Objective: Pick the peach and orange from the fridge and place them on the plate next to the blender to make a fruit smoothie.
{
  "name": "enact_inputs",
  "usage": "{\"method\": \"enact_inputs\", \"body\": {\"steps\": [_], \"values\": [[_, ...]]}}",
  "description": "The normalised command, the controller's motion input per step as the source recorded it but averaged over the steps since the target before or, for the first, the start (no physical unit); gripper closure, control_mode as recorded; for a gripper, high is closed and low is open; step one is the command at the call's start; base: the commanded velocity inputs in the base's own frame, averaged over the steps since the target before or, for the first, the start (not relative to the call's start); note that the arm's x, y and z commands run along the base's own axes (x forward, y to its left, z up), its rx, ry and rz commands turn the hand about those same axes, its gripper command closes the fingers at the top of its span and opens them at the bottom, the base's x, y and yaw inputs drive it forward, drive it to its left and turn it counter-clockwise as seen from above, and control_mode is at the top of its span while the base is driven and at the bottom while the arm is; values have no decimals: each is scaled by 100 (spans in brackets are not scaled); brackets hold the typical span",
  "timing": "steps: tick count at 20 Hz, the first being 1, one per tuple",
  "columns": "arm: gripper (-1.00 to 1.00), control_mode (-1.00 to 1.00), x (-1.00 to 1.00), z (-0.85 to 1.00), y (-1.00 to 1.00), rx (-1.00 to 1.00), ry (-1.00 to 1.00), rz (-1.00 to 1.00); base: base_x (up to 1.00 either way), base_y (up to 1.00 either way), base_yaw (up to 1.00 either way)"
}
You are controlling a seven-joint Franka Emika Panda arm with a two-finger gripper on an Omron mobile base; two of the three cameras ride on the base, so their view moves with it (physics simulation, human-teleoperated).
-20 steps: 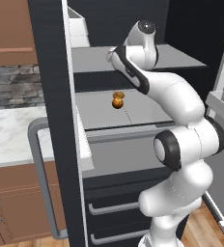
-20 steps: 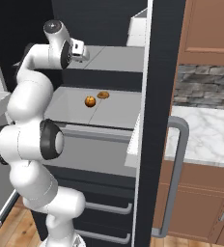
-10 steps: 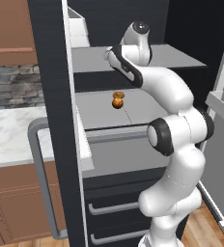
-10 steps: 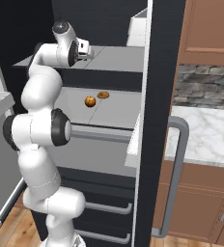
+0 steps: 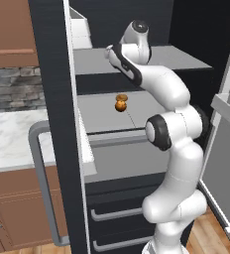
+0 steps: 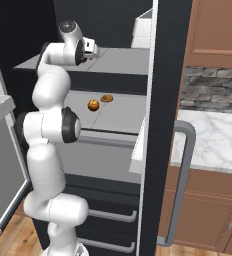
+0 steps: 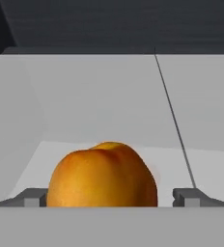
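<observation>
A white robot arm is reaching into the open fridge (image 5: 52, 74), with its gripper (image 7: 112, 197) sitting at the level of the upper pale grey shelf (image 6: 123, 61).

In the hand view, the peach (image 7: 102, 176) is sitting large and close between the two grey fingertips (image 7: 33, 197), one showing at each side of the fruit. The jaws are spread about as wide as the peach, but whether they are pressing on it cannot be told, because the lower part of the fruit and the fingertips are cut off at the bottom of that view. Behind the peach, pale grey shelf surface is running back to the dark rear wall.

On the shelf below, the orange (image 5: 120, 105) is resting near the middle, with a flat brown-orange disc (image 5: 122, 97) lying just behind it, touching or nearly so. Both are well apart from the gripper.

The black fridge door edge is standing tall in front of the shelves, hiding part of them in both base views. A white bin (image 6: 144, 29) is partly hidden behind it on the inside of the door. A marble worktop (image 6: 213, 142) is lying beside the fridge, over brown cabinets (image 6: 203, 210).
</observation>
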Motion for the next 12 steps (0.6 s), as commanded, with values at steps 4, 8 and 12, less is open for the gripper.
{"method": "enact_inputs", "body": {"steps": [4, 8, 12], "values": [[100, -100, 5, -28, 1, 0, 0, 0, 0, 0, 0], [100, -100, 0, -43, 0, 0, 0, 0, 0, 0, 0], [100, -100, 0, -9, 0, 0, -2, 0, 0, 0, 0]]}}
